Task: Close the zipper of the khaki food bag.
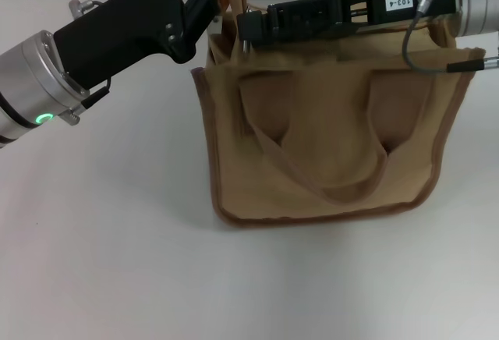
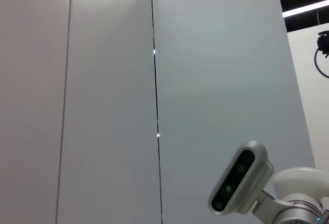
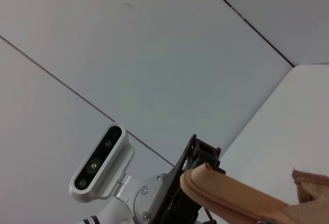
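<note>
Both arms show silver metal cuffs running into matte black grippers, the left gripper (image 1: 204,1) behind a glowing green ring light, the right gripper (image 1: 248,28) with a white "103-4" label and a looping grey cable.

You see a plain white, matte worktop (image 1: 117,262) filling the head view. Directly on it stands one thing: the boxy khaki canvas food bag (image 1: 327,161) with darker brown edge trim, upright, its looped fabric handle hanging down the near side.
</note>
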Action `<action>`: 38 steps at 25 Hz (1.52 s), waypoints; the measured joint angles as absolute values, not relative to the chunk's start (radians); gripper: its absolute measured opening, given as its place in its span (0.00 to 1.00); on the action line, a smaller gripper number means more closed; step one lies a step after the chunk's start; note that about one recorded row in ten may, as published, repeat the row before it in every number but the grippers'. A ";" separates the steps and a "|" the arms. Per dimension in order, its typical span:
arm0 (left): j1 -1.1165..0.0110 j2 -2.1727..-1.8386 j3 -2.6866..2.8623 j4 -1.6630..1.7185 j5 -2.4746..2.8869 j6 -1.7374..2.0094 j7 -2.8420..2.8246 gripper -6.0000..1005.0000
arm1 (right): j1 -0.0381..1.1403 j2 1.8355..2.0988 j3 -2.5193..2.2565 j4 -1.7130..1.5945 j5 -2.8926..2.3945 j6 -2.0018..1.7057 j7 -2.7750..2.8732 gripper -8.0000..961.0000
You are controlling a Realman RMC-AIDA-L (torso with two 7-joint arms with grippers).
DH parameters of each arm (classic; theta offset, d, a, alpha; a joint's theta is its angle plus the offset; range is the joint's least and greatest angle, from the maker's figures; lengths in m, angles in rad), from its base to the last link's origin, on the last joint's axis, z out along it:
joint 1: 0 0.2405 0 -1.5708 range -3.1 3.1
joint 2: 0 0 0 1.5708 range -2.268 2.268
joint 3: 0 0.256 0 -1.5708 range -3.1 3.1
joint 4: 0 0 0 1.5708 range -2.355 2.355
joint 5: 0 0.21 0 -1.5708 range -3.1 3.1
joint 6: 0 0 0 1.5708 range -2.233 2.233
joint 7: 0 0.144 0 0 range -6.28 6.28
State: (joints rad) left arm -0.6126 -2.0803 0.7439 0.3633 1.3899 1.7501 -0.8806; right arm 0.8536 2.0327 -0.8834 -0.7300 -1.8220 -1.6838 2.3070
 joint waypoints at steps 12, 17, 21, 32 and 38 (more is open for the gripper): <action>-0.620 -2.080 0.744 0.355 1.390 1.750 -0.880 0.08 | 0.854 2.037 -0.910 -0.732 -1.830 -1.646 2.311 0.42; -0.625 -2.080 0.744 0.349 1.390 1.745 -0.880 0.08 | 0.855 2.038 -0.921 -0.733 -1.827 -1.639 2.312 0.42; -0.627 -2.080 0.744 0.349 1.390 1.743 -0.881 0.08 | 0.855 2.039 -0.922 -0.736 -1.821 -1.641 2.313 0.41; -0.624 -2.079 0.736 0.341 1.377 1.741 -0.890 0.08 | 0.848 2.039 -0.916 -0.762 -1.818 -1.638 2.329 0.41; -0.626 -2.080 0.763 0.345 1.364 1.737 -0.898 0.09 | 0.853 2.039 -0.923 -0.763 -1.821 -1.636 2.330 0.41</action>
State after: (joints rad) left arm -0.6259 -2.0800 0.7633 0.3449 1.3640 1.7366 -0.8982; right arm 0.8529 2.0388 -0.9235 -0.7628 -1.8213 -1.6356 2.3300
